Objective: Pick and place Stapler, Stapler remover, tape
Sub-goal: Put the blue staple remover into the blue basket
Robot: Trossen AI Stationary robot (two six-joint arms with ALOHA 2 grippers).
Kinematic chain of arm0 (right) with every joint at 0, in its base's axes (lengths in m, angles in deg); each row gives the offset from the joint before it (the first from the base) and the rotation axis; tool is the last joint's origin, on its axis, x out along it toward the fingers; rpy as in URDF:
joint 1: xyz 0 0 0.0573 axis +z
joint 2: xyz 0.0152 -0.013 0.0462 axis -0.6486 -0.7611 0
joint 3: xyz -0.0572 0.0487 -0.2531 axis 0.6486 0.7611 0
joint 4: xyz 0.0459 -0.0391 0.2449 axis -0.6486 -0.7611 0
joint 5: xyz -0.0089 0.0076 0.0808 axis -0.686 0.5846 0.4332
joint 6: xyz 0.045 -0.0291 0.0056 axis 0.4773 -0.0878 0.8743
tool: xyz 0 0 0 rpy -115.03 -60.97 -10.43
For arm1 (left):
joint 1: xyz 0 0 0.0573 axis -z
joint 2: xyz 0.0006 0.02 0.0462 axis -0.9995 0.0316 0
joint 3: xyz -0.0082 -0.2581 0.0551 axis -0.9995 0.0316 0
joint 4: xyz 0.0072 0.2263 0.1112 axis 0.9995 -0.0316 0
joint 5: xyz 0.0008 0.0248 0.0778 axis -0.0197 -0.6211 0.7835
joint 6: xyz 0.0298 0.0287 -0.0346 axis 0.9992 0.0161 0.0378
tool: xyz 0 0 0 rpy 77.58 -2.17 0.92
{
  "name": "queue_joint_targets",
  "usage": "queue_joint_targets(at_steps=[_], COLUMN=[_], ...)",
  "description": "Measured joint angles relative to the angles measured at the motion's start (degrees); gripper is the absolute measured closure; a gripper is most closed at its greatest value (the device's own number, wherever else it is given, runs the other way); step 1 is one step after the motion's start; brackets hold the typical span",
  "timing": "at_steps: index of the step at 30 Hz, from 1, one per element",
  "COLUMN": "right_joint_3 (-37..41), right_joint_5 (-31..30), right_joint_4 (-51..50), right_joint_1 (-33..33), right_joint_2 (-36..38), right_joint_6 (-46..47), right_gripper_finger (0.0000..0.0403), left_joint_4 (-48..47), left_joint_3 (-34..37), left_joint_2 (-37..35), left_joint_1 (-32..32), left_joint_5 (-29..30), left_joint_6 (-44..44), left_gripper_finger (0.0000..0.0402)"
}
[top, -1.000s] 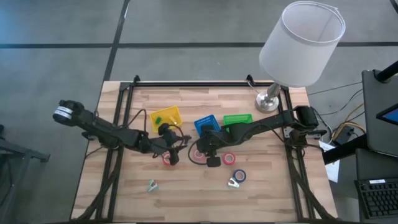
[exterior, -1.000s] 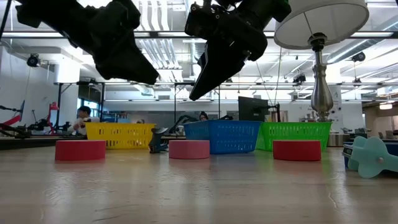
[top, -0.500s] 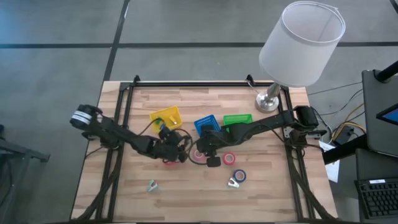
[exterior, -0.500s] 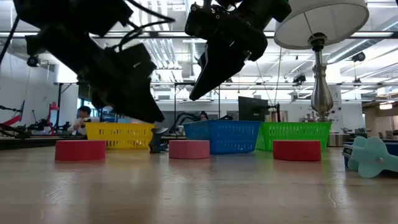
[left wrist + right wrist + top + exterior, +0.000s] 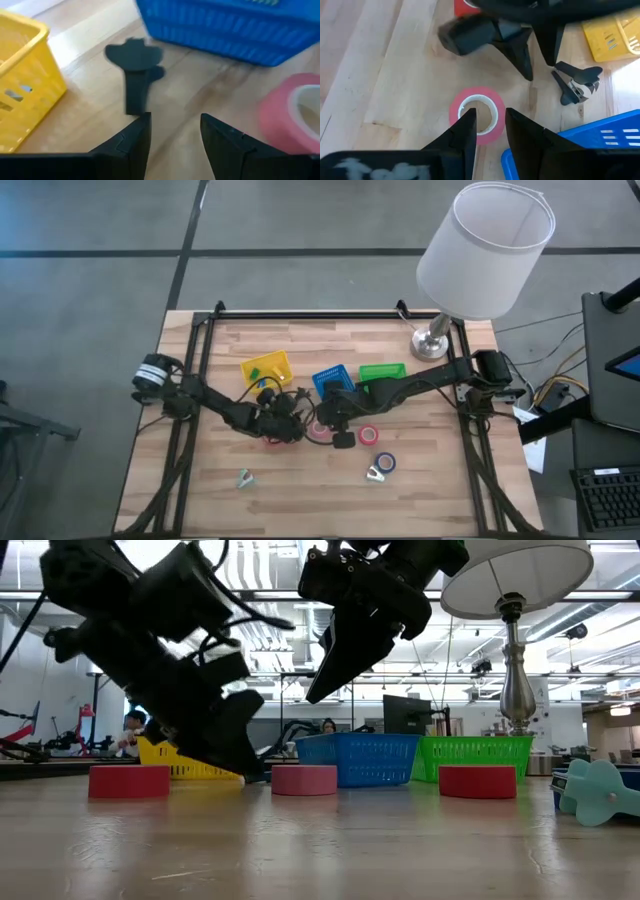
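A black stapler remover [image 5: 135,65] lies flat on the wood between the yellow basket [image 5: 20,75] and the blue basket [image 5: 235,25]. My left gripper [image 5: 172,135] stands open low over the table, slanting down, its fingertips just short of the remover's near end. A pink tape roll [image 5: 477,115] lies flat beside it. My right gripper [image 5: 490,130] hangs open well above that roll [image 5: 305,780]. Red tape rolls [image 5: 130,782] [image 5: 477,782] and a blue tape roll [image 5: 385,463] lie flat on the table. A green stapler shows in the yellow basket.
A green basket [image 5: 382,371] stands beside the blue one at the back. A lamp [image 5: 432,345] is at the far right corner. Pale teal stapler removers [image 5: 245,478] [image 5: 377,473] lie near the front. The two grippers [image 5: 290,423] [image 5: 322,423] are close together at mid-table.
My left gripper has come down from well above the table to just over it, moving toward the table's right and the black stapler remover, rolling and tipping as it went. It stays open. My right gripper has kept its place.
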Motion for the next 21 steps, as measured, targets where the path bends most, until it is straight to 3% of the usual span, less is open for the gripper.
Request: queue_joint_targets(at_steps=[15, 21], right_joint_3=[0.00, 0.00], right_joint_5=[0.00, -0.02], right_joint_4=[0.02, 0.02], right_joint_1=[0.00, 0.00], right_joint_2=[0.00, 0.00], right_joint_6=[0.00, -0.13], right_gripper_finger=[0.0309, 0.0305], left_joint_4=[-5.48, -5.44], left_joint_3=[0.00, 0.02], left_joint_2=[-5.43, -4.01], left_joint_1=[-0.02, -1.54], left_joint_5=[-0.30, 2.07], left_joint_6=[-0.49, 4.49], left_gripper_finger=[0.0228, 0.0228])
